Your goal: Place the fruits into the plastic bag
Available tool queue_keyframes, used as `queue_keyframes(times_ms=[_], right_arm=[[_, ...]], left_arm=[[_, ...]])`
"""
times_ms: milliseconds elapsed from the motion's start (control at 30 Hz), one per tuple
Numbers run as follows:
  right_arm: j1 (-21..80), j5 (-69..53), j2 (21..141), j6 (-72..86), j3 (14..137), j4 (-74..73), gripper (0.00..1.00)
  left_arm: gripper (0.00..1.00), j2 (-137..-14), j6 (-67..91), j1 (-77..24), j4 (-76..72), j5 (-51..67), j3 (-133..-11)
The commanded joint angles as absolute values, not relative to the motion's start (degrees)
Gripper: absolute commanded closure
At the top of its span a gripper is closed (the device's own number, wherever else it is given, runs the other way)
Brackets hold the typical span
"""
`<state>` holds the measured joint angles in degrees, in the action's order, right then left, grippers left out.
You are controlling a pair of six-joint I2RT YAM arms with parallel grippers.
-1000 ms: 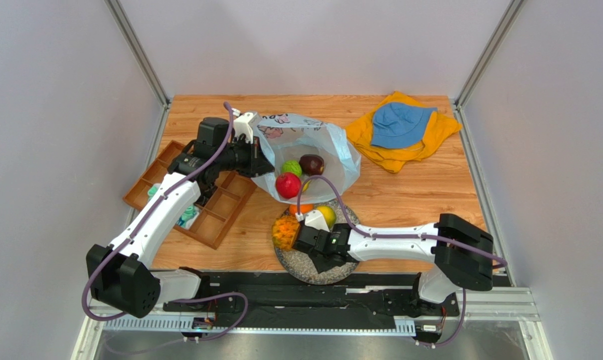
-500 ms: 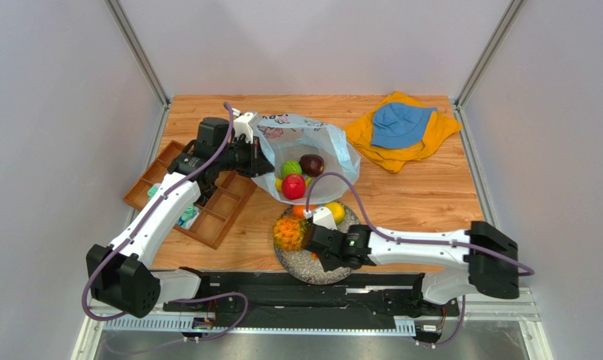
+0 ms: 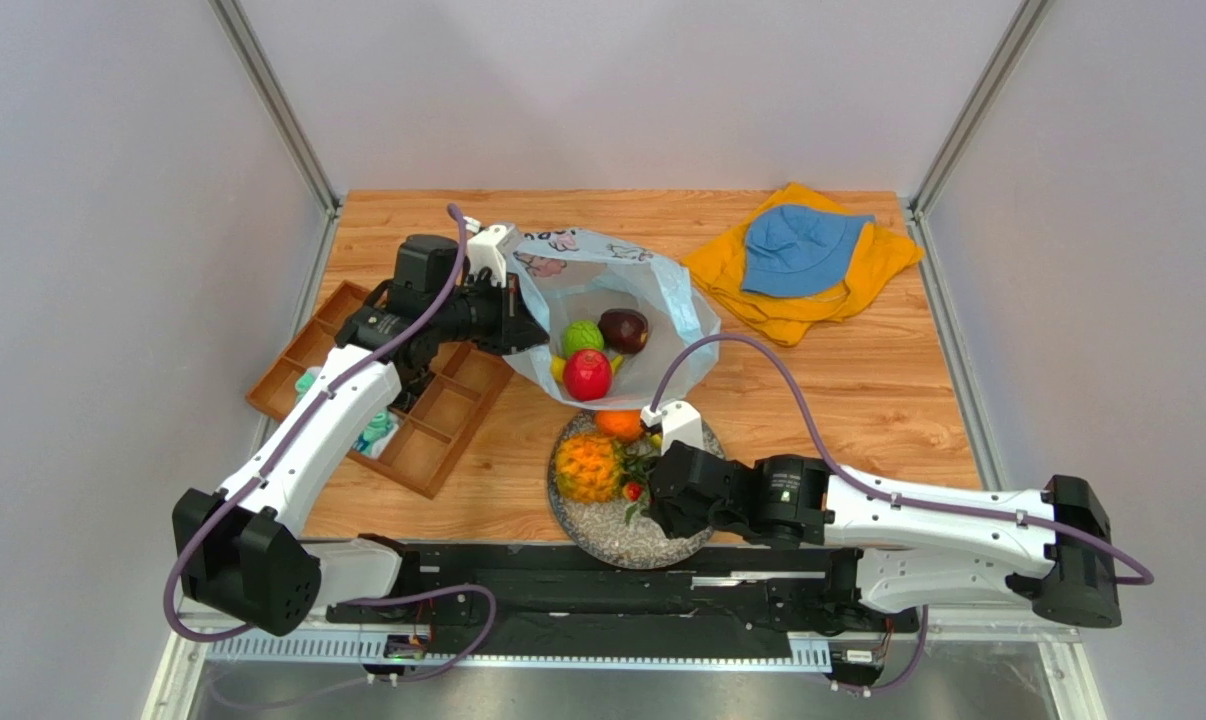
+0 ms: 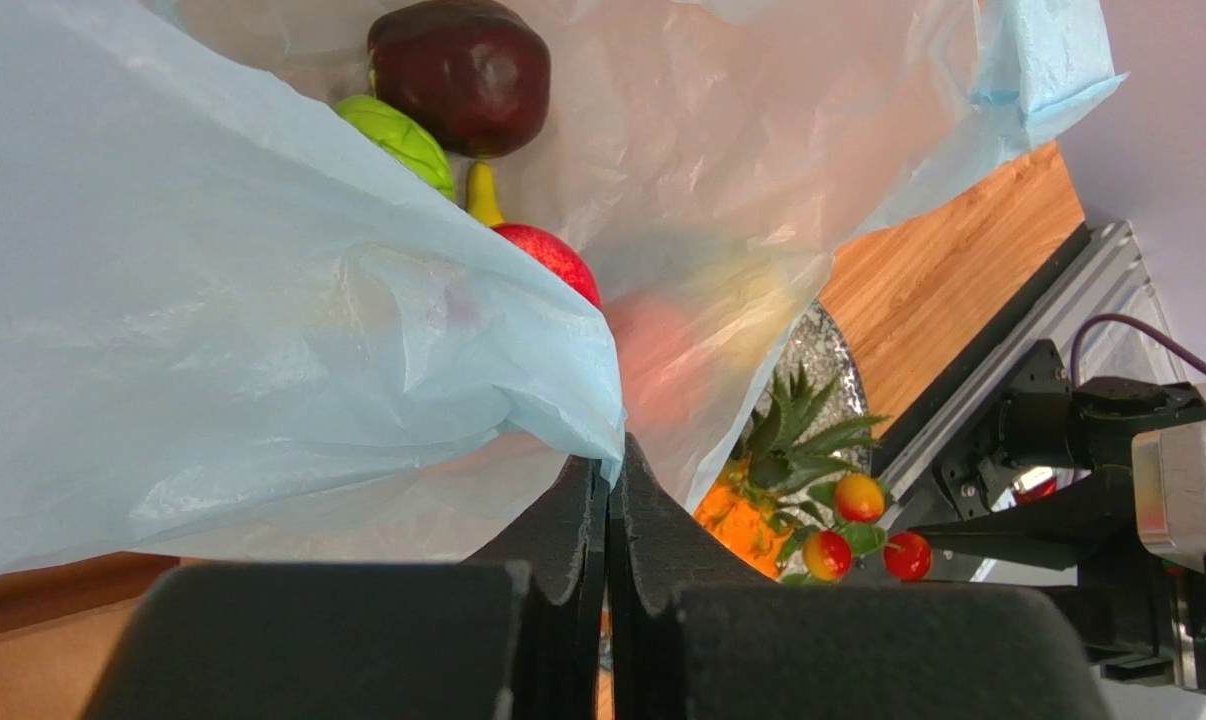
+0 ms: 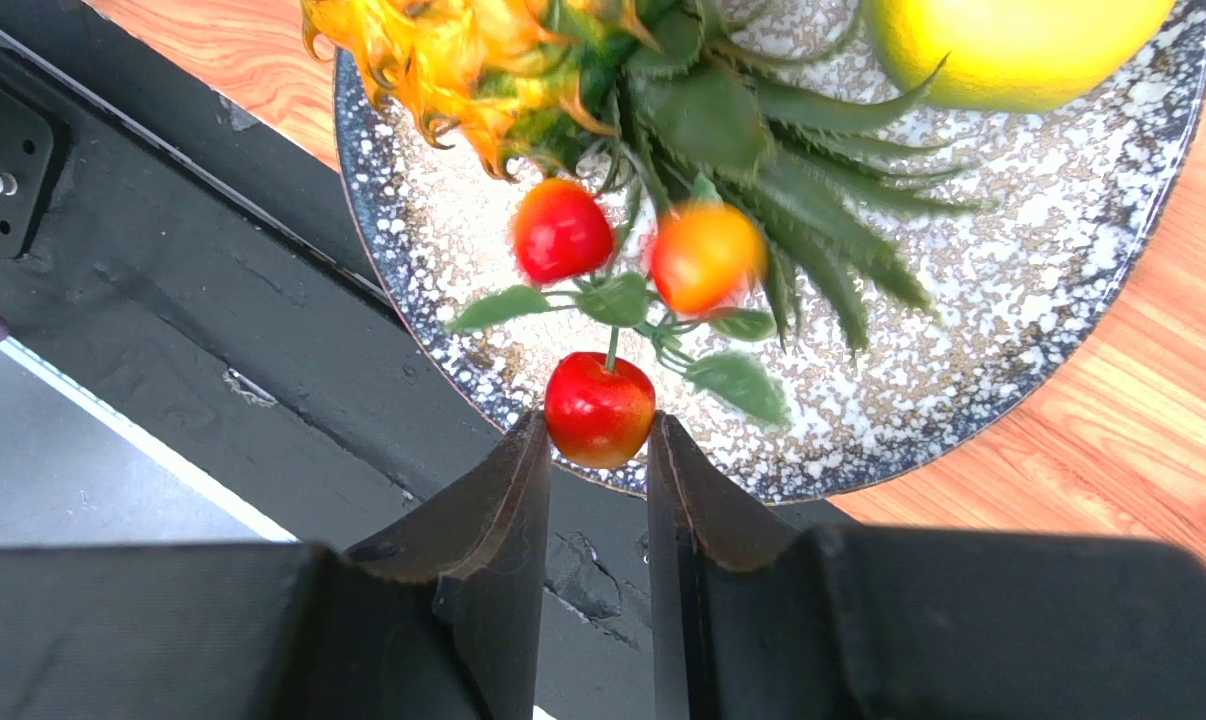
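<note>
The light blue plastic bag (image 3: 624, 293) lies open at the table's middle. My left gripper (image 3: 516, 318) is shut on its rim (image 4: 614, 458). Inside lie a red apple (image 3: 588, 374), a green cabbage (image 3: 581, 338), a dark maroon fruit (image 3: 623, 329) and a banana tip (image 4: 482, 195). The speckled plate (image 3: 602, 536) holds a pineapple (image 3: 584, 468), an orange (image 3: 618, 425) and a yellow-green fruit (image 5: 1015, 45). My right gripper (image 3: 642, 492) is over the plate's near rim, shut on one red cherry (image 5: 600, 408) of a leafy cherry sprig (image 5: 624, 293).
A brown compartment tray (image 3: 414, 413) with a teal item sits left of the bag under my left arm. A blue hat (image 3: 800, 248) lies on a yellow cloth (image 3: 865, 285) at the back right. The black base rail (image 3: 609, 578) runs just below the plate.
My right arm has swung out to the right and its gripper has risen over the plate, uncovering more of the pineapple. The red apple has settled slightly right in the bag. My left arm is still.
</note>
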<state>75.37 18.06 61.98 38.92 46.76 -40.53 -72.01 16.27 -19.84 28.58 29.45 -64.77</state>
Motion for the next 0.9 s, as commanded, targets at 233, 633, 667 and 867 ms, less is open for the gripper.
queue_keyframes(times_ms=[233, 633, 667, 867], right_arm=[[75.76, 23.2, 57.05, 36.83, 52.82, -41.66, 1.0], [71.47, 31.02, 56.68, 22.53, 61.43, -35.78, 1.0], [70.15, 30.76, 57.3, 21.11, 62.91, -34.38, 1.0], [56.97, 19.96, 65.99, 13.73, 68.19, -29.98, 1.0]], left_arm=[[1.0, -71.63, 16.08, -19.6, 27.77, 29.8, -66.53], [1.0, -71.46, 16.0, -19.6, 27.86, 29.62, -66.45], [1.0, -71.46, 16.0, -19.6, 27.95, 29.71, -66.45], [1.0, -71.46, 16.08, -19.6, 27.86, 29.53, -66.45]])
